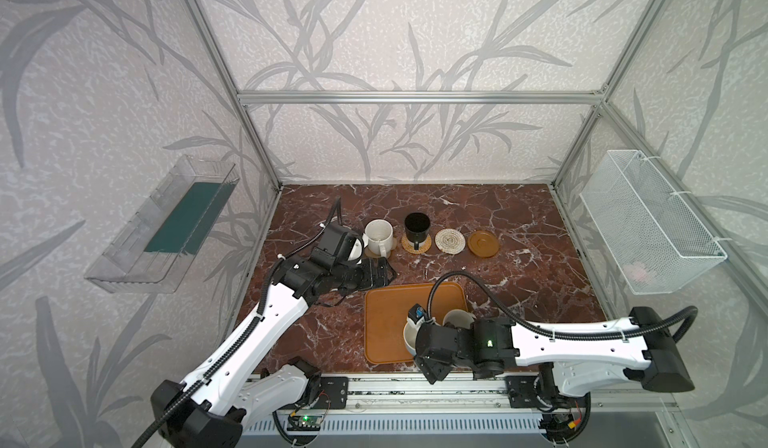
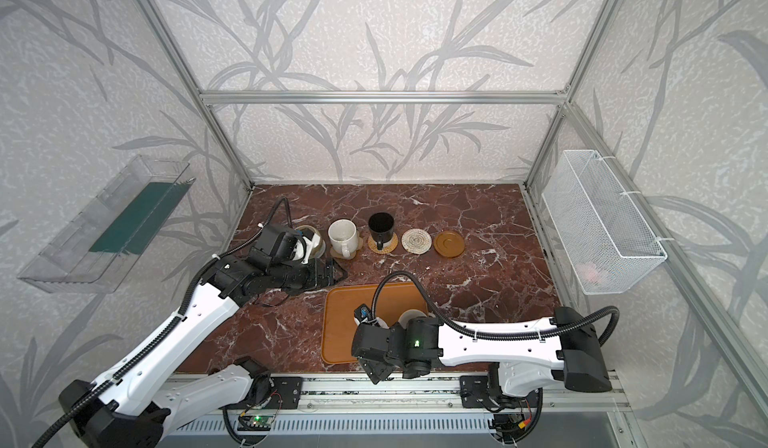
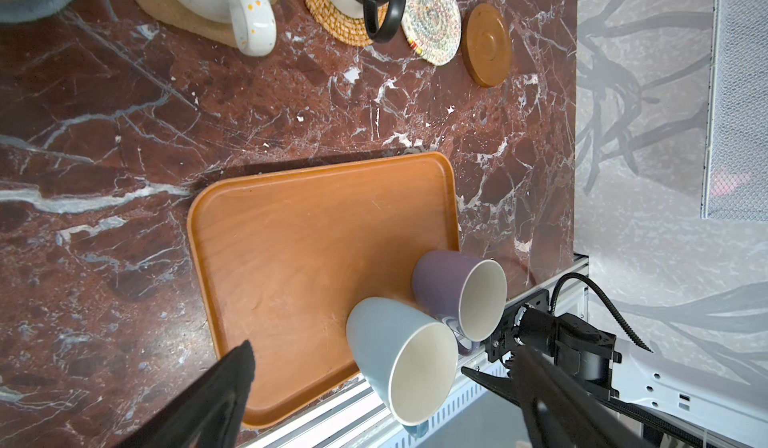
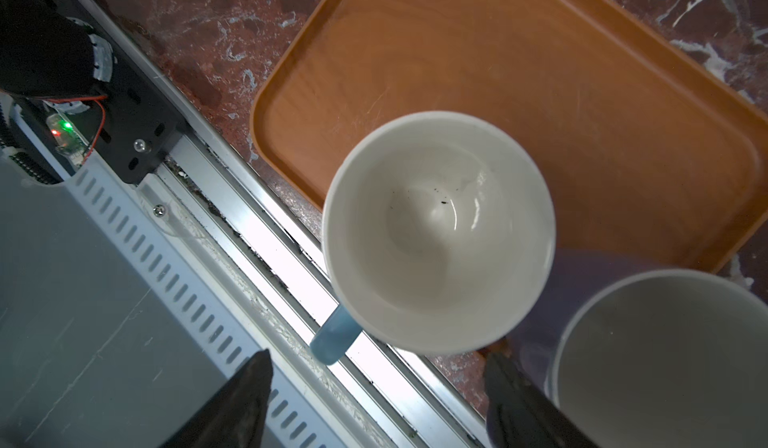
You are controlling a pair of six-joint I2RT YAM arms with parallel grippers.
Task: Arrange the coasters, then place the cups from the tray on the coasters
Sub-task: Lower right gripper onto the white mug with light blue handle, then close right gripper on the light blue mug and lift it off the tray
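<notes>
Well, just past the tray's (image 3: 291,238) far left corner our left gripper (image 1: 384,274) hangs, fingers wide and empty, well apart from what stands on it. On the tray's near edge stands the light blue cup (image 4: 436,234), upright, handle (image 4: 332,342) pointing out over the near rim, the lavender cup (image 3: 440,275) just beside it. Our right gripper (image 4: 376,360) is nearer: its fingers, parted and holding nothing, sit just short of that handle, one either side.
</notes>
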